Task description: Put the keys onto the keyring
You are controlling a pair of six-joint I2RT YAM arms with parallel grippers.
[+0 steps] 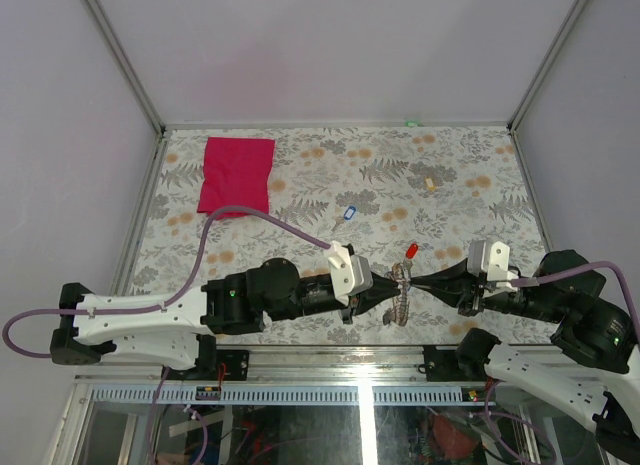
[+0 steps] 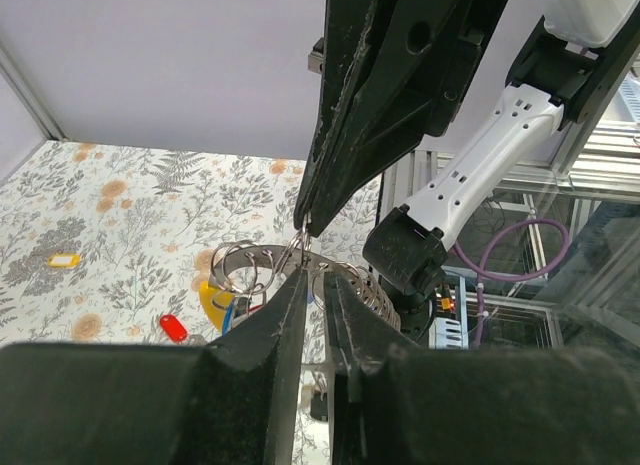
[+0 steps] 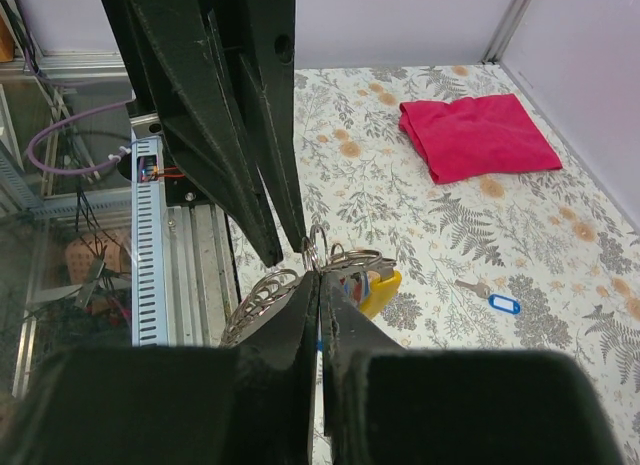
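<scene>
The keyring (image 1: 402,293) is held above the table's near part between both grippers. It is a silver ring carrying several small split rings, with a yellow tag (image 2: 213,303) and other tags hanging from it. My left gripper (image 1: 386,291) is shut on its band (image 2: 352,275), fingertips at the ring (image 2: 314,272). My right gripper (image 1: 415,282) is shut on a small split ring at the top (image 3: 320,275). A red-tagged key (image 1: 410,251) lies just beyond the ring. A blue-tagged key (image 1: 349,213) and a yellow-tagged key (image 1: 430,183) lie farther back.
A red cloth (image 1: 236,175) lies at the far left. The table's metal front rail (image 1: 330,357) runs nearer than the grippers. In the right wrist view the blue-tagged key (image 3: 503,303) lies right of the ring and the cloth (image 3: 475,135) lies beyond.
</scene>
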